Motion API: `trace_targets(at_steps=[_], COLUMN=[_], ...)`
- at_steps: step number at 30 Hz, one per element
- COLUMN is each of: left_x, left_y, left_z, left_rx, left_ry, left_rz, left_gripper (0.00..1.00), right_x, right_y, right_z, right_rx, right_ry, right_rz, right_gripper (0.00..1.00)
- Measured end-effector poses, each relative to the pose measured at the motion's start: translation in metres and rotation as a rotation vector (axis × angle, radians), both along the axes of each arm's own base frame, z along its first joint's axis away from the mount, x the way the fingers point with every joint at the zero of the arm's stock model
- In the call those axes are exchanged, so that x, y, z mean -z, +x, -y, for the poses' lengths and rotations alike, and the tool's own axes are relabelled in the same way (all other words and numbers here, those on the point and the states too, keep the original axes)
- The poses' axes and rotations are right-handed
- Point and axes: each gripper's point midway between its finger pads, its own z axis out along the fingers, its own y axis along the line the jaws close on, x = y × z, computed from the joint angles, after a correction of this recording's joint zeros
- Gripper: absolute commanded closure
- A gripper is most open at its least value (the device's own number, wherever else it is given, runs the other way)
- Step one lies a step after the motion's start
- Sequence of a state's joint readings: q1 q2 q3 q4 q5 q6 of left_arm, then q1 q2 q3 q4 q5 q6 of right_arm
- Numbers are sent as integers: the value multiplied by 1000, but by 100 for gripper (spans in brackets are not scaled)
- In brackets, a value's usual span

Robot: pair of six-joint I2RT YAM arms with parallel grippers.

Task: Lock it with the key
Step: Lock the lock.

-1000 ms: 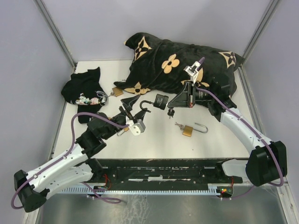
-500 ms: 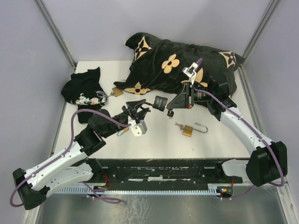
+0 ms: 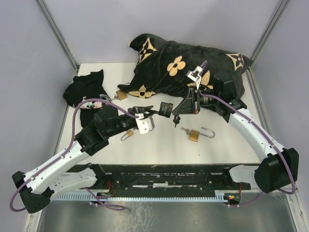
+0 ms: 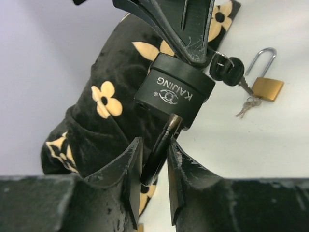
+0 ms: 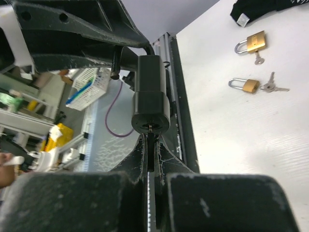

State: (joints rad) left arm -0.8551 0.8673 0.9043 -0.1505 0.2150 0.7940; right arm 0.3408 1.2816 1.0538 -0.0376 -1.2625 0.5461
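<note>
Left gripper (image 4: pixel 153 162) clamped on shackle (image 4: pixel 161 145) of black padlock (image 3: pixel 165 107); lock held aloft over table (image 3: pixel 164 145), midway between arms. Right gripper (image 5: pixel 151 146) pinched key (image 5: pixel 150 137); blade ran along lock body's long axis, tip at keyhole (image 5: pixel 150 126); insertion depth unclear. Right arm nearer for turning key

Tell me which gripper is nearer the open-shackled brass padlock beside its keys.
Right. The right gripper, shut on the black-headed key, hangs just beyond and left of the open brass padlock; the left gripper, holding the black padlock's shackle, is farther left.
</note>
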Motion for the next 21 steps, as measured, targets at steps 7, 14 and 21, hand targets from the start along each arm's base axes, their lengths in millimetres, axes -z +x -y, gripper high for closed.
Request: trace_targets(at_steps=[7,14,21], left_x=[-4,8,8], left_y=[-2,-10,-15], left_z=[6,8,6], left_rx=[-19,-15,-12], left_ry=[-41,-83,-170], left_rz=[-173,-387,-559], left_gripper=[73,67,52], right_x=[-1,7,8], right_y=[-9,-18,-24], right_z=[1,6,11], right_rx=[-43,-78,-115], right_ry=[-44,-78,-98], right_rz=[107,172,272], right_gripper=[98,98,98])
